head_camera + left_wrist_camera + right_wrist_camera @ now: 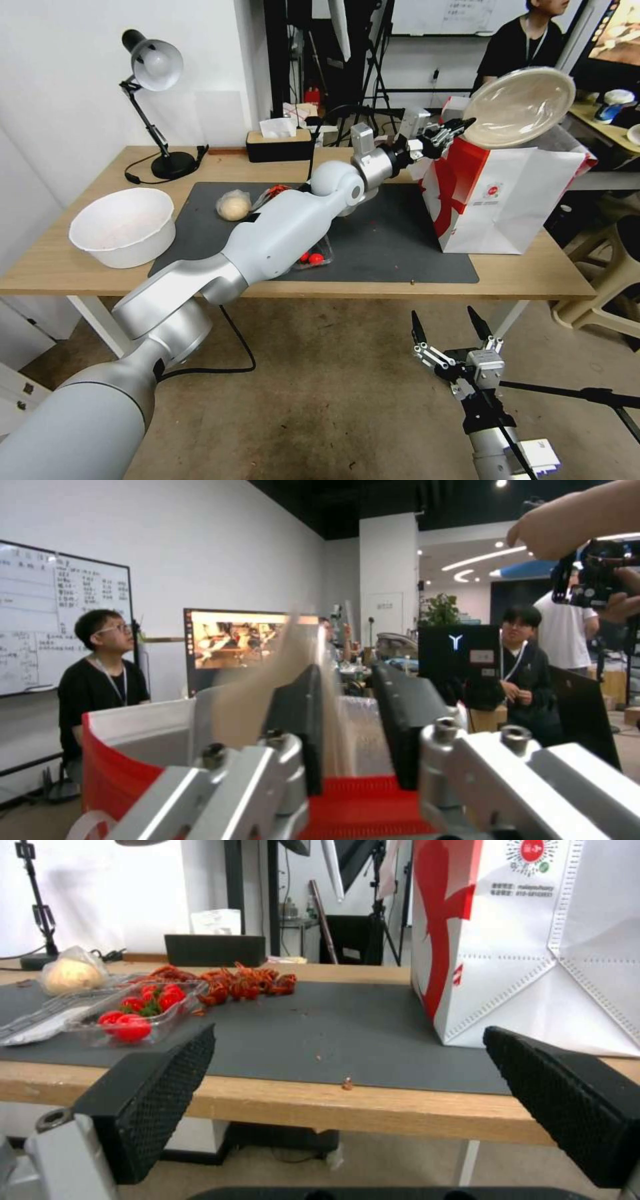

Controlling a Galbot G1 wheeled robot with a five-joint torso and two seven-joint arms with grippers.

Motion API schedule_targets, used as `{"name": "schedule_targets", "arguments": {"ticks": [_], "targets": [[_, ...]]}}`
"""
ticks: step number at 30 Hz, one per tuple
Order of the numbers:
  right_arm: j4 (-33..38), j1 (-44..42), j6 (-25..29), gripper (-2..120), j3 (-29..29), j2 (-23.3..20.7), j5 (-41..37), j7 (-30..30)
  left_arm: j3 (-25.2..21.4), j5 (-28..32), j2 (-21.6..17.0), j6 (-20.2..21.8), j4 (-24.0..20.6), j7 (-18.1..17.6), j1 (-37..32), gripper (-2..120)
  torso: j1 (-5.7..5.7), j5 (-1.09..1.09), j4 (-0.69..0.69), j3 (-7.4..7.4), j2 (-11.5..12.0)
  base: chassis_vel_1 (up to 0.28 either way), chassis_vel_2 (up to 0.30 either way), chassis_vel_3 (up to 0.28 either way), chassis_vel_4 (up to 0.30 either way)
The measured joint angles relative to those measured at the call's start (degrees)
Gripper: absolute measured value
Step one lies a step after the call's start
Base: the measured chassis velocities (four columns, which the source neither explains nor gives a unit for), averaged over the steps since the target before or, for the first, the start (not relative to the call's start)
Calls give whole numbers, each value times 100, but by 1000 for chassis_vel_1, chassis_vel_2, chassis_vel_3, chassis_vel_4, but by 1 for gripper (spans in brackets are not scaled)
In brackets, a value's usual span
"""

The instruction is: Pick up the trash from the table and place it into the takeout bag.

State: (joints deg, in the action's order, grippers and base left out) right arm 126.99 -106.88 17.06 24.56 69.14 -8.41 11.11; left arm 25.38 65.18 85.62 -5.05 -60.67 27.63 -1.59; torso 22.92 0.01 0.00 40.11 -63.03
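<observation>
Above the takeout bag (510, 200): left gripper (460, 128) is letting go of the rim of a beige oval lid (519, 107), letting it fall tilted over the bag's open mouth. Item is looking thin, light and flexible, liable to bow or slip; an edge grip suits it.
Below the desk (520, 280) front edge: right gripper (448, 328) is hanging parked, jaws spread wide, holding nothing.
On the dark mat (400, 247): a small pale wrapped wad (233, 205), soft and crushable, is lying near a tomato clamshell (127, 1015). A white bowl (123, 227) is sitting beside the mat.
</observation>
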Motion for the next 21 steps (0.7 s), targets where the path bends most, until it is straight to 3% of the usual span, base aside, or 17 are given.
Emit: {"name": "schedule_targets", "arguments": {"ticks": [3,6,12,15,17,18,20,21], "targets": [[-25,14,7,100,21,-17,-30,-4,95,-491,13,-58,101,-63,99,35,0,0,0,0,0,0,0,0,0],[-40,26,13,100,22,-20,-39,-5,125,-583,18,-79,99,-116,134,45,0,0,0,0,0,0,0,0,0],[-58,37,17,100,30,-28,-58,-8,155,-593,10,-82,13,-176,172,64,0,-1,0,0,0,0,0,0,0],[-70,43,18,100,18,-28,-59,-12,151,-500,-64,-70,-130,-244,165,73,0,-1,-1,0,0,0,0,0,0],[-94,52,18,100,1,-40,-60,-16,127,-395,-270,-33,-393,-353,76,86,0,-1,0,-1,0,0,0,0,0],[-94,52,18,100,1,-40,-60,-16,127,-395,-270,-33,-393,-353,76,86,0,-1,0,-1,0,0,0,0,0],[-100,56,17,100,-6,-43,-61,-17,85,-422,-441,-33,-566,-604,-16,93,0,-1,0,-1,0,0,0,0,0],[-101,55,17,100,-6,-43,-61,-17,60,-561,-517,2,-661,-967,-70,98,0,-2,0,-1,0,0,0,0,0]]}}
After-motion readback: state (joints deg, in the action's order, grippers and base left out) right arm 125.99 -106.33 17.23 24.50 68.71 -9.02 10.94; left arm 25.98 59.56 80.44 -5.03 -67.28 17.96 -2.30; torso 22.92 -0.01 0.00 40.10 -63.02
